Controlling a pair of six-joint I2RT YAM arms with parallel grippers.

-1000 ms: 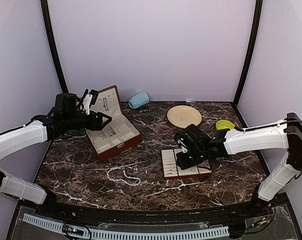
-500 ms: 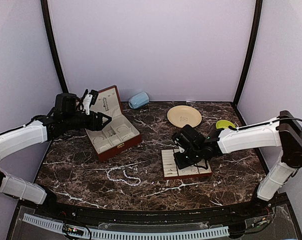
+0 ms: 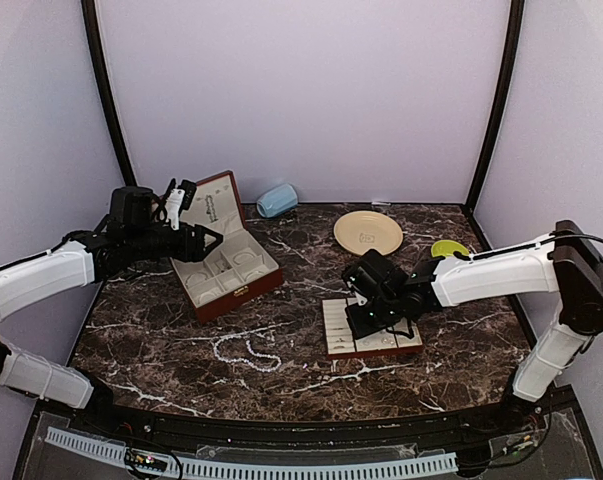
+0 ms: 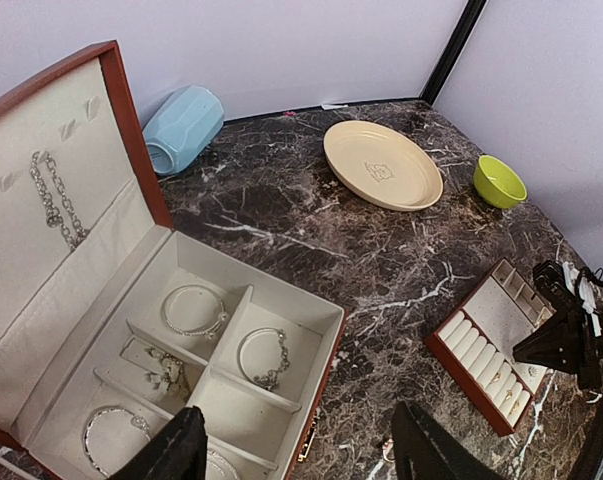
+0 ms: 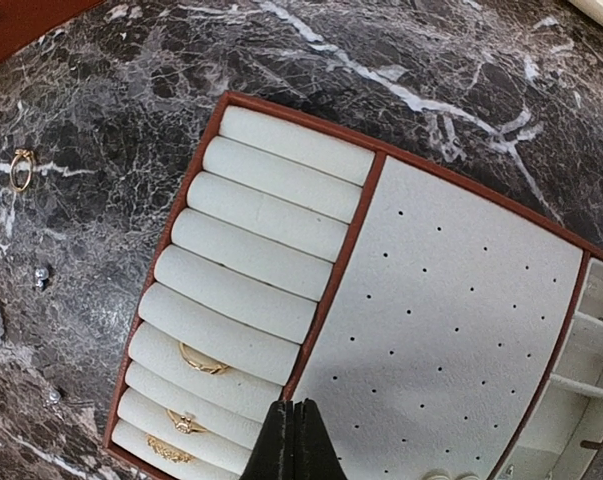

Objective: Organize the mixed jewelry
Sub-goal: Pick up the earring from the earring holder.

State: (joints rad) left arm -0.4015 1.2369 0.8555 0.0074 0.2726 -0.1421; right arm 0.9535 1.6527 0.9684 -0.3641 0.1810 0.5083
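Note:
A white pearl strand (image 3: pixel 247 352) lies loose on the dark marble in front of the red-brown jewelry box (image 3: pixel 243 290). A loose gold ring (image 5: pixel 21 170) and a tiny silvery stud (image 5: pixel 41 274) lie on the marble left of the cream slotted tray (image 5: pixel 451 300). Three gold rings, one of them (image 5: pixel 203 360), sit in the tray's near slots. My right gripper (image 5: pixel 294 445) hangs shut and empty just above the tray's divider beside the ring slots. My left gripper (image 4: pixel 301 452) is open over the box's front rim (image 4: pixel 333 330). Bracelets (image 4: pixel 193 310) lie in its compartments.
A cream plate (image 3: pixel 368 232) and a small green bowl (image 3: pixel 448 249) stand at the back right. A light blue cup (image 3: pixel 277 200) lies on its side by the back wall. The box's lid (image 4: pixel 41 210) stands upright with a chain hung on it.
My right gripper's jaws have closed fully and the gripper has shifted slightly left over the tray. The left arm has not moved.

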